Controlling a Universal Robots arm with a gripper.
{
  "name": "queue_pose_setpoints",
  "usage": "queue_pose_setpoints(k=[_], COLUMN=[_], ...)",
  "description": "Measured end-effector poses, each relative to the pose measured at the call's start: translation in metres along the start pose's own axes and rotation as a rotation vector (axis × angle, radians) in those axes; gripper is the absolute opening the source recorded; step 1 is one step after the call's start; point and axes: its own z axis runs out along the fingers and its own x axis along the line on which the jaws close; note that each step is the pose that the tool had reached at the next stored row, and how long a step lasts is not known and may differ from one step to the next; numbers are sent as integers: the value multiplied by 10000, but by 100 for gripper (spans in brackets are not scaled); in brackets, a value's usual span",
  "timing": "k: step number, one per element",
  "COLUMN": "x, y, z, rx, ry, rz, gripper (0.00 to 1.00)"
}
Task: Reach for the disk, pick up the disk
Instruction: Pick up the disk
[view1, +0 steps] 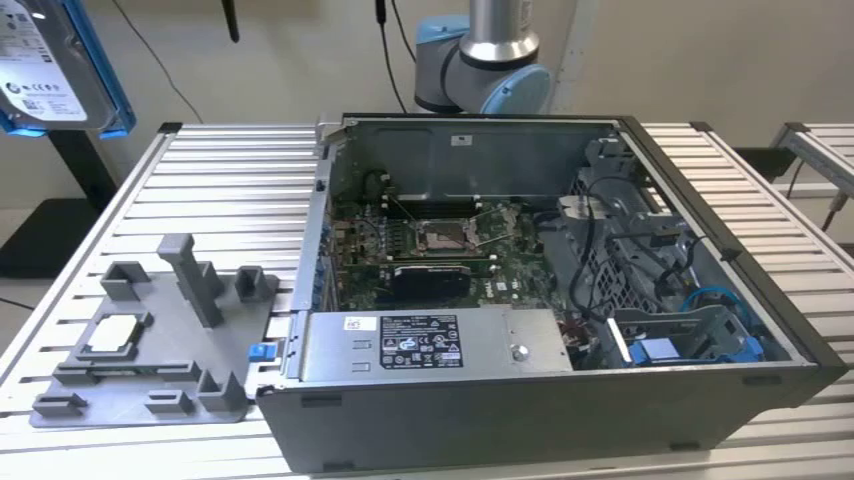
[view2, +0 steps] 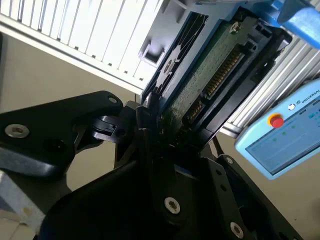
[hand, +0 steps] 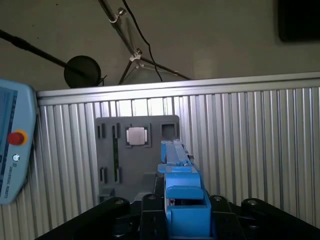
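Note:
The disk (view1: 47, 70) hangs high in the air at the exterior view's far left, its white label and blue rails facing the camera. In the second wrist view its green circuit-board underside (view2: 210, 75) and a blue rail run up from between the black fingers (view2: 147, 125) of my gripper (view2: 170, 125), which is shut on it. In the first wrist view the disk (hand: 182, 185) shows edge-on as a blue strip rising out of the gripper (hand: 185, 210), above the slatted table.
An open computer case (view1: 721, 330) fills the middle and right of the slatted table (view1: 227, 190). At the left stands a grey fixture (view1: 147, 390) holding a small silver chip (view1: 118, 332). A light-blue pendant (hand: 15, 150) with a red button lies at the table's edge.

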Motion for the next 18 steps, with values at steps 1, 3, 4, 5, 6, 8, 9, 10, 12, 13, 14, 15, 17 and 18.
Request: queue_pose_setpoints(k=[1,3,4,5,6,8,9,10,12,13,14,15,17,18], x=[-1,-4,-5,-7,-9,-13,-15,-17,-21,-23,-25,-27,-32,-34], y=[-13,-43,-60,-80,-102,-146,-170,-193,-240,-265,-289,-312,-363,-389], z=[0,-1,-1,-1,-1,-1,-2,-2,-3,-2,-3,-3,-4,-4], rx=[-1,-1,-1,-1,0,-2,-3,-3,-5,-5,-6,-7,-9,-10], ry=[0,1,0,1,0,0,0,1,1,0,1,1,1,1], rz=[0,1,1,0,1,0,1,1,1,1,1,1,1,0], gripper=[0,0,0,0,0,0,0,0,0,0,0,0,0,0])
